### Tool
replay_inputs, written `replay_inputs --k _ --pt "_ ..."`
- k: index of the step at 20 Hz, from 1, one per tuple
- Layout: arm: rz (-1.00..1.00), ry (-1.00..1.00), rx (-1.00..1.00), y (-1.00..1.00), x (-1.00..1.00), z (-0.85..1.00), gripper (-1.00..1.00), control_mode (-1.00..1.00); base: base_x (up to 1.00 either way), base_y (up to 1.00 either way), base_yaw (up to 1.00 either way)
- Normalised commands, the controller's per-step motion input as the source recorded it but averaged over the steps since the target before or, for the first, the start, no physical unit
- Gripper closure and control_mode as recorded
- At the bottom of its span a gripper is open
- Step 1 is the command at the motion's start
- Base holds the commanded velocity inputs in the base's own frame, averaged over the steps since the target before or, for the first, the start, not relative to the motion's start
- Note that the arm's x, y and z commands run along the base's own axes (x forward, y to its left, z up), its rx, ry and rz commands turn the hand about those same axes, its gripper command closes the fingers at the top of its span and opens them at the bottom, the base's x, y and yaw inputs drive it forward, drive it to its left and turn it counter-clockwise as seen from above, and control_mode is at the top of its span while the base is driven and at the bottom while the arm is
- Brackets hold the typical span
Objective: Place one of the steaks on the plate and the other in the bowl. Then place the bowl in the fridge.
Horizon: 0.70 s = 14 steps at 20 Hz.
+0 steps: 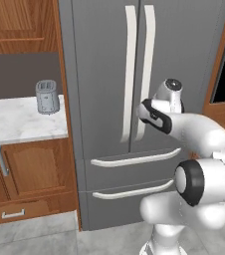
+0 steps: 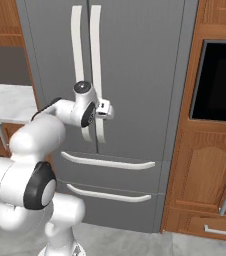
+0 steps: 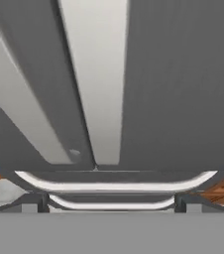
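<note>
While fridge (image 2: pixel 135 75) doors shut, gripper (image 2: pixel 106 108) at right door handle (image 2: pixel 96 65), jaws apart, empty. Judged step: opening fridge. Next: close on handle, pull.

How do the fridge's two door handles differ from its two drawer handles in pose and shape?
The door handles stand upright, side by side along the seam between the two doors; the drawer handles lie level, one above the other. The door handles hang beside the robot's pincer, while the drawer handles sit well below it. The door handles look wider and flatter; the drawer handles are slimmer bars. All four are pale, gently curved, and mounted on the closed grey fridge.
</note>
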Motion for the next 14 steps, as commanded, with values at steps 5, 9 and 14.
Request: replay_inputs --k 5,9,14 --pt "-0.02 -0.01 0.00 0.02 0.73 0.00 -1.00 -1.00 0.00 0.00 0.00" --pt "0.00 0.00 0.00 0.00 0.64 0.00 -1.00 -1.00 0.00 0.00 0.00" --pt "0.00 -0.02 0.00 0.04 0.66 -0.07 -1.00 -1.00 0.00 0.00 0.00"
